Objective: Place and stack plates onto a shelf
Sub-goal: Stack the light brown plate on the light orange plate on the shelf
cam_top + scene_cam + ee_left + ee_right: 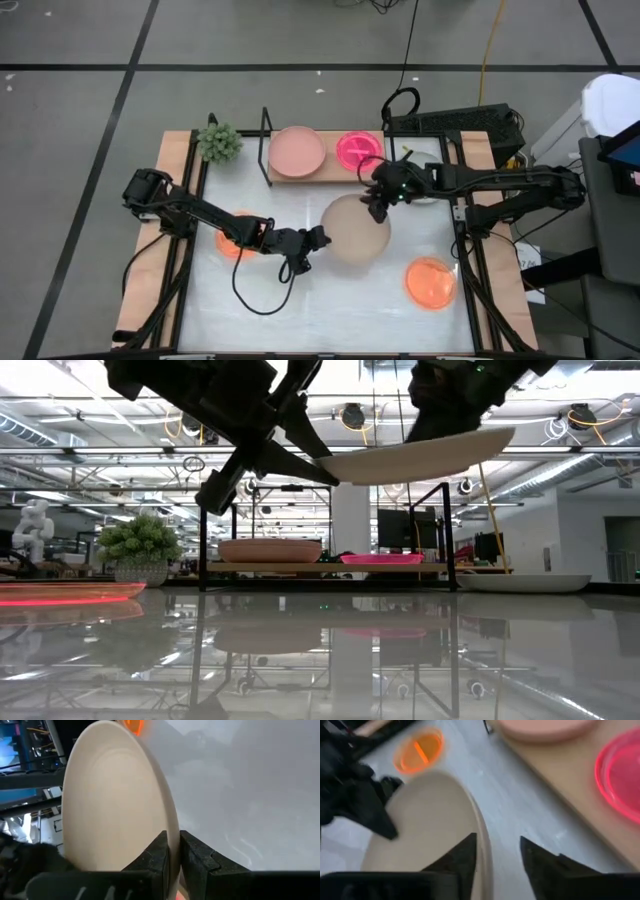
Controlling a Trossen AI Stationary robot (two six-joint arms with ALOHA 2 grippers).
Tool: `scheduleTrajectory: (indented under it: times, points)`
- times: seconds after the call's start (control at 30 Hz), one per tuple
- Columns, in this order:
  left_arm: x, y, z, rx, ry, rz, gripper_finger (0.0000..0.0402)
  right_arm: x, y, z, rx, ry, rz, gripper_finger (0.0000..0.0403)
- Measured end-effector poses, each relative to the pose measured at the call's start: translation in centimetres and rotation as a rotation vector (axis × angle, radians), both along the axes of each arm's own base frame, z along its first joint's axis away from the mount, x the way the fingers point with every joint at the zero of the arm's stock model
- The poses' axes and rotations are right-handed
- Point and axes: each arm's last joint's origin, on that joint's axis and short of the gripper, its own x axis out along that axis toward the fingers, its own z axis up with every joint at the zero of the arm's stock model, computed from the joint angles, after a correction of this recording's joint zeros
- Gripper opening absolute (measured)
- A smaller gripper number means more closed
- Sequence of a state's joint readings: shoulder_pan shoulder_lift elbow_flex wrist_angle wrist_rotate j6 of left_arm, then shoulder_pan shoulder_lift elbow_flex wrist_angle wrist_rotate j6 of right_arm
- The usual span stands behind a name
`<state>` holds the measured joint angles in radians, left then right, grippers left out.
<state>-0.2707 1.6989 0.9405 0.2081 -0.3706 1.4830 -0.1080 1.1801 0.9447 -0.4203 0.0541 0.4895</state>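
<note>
A beige plate [355,232] hangs in the air over the middle of the table, nearly level [420,455]. My left gripper [172,855] is shut on its rim on the table's left side. My right gripper [497,857] stands open at the plate's far right rim [378,205], one finger over the plate's face and one outside the rim. On the shelf [330,168] at the far edge rest a dusty pink plate [297,150] and a hot pink plate [358,150], side by side on their bases. My left gripper pinches the beige plate's rim [172,832] between its two fingers [155,860], one on the upper face and one on the underside. The fingers come from the table's left, slanting a little downward. The plate is lifted clear of the table, close to level. Whether my right gripper touches the plate, I cannot tell.
An orange plate [430,282] lies near the front right; another orange plate [230,240] lies under my left arm. A pale plate [525,582] sits on the table right of the shelf. A small potted plant [218,142] stands left of the shelf's upright wire end [266,125].
</note>
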Motion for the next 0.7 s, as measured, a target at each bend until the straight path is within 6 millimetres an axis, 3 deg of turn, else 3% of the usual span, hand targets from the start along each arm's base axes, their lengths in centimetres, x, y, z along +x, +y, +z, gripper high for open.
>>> scheduleTrajectory:
  times: [0.3, 0.53, 0.7]
  points:
    - [-0.1, -0.4, 0.0, -0.05, -0.003, 0.011, 0.0044, -0.6, -1.0, 3.3, -0.125, -0.245, -0.009, 0.0233]
    - [-0.3, -0.9, 0.0, -0.119, -0.013, 0.043, 0.0044, -3.5, -0.1, 6.6, -0.23, -0.408, -0.004, 0.0243]
    - [-0.2, -0.9, 0.3, -0.141, -0.067, 0.134, 0.0044, -4.4, 2.5, 7.4, -0.205, -0.47, 0.117, 0.0241]
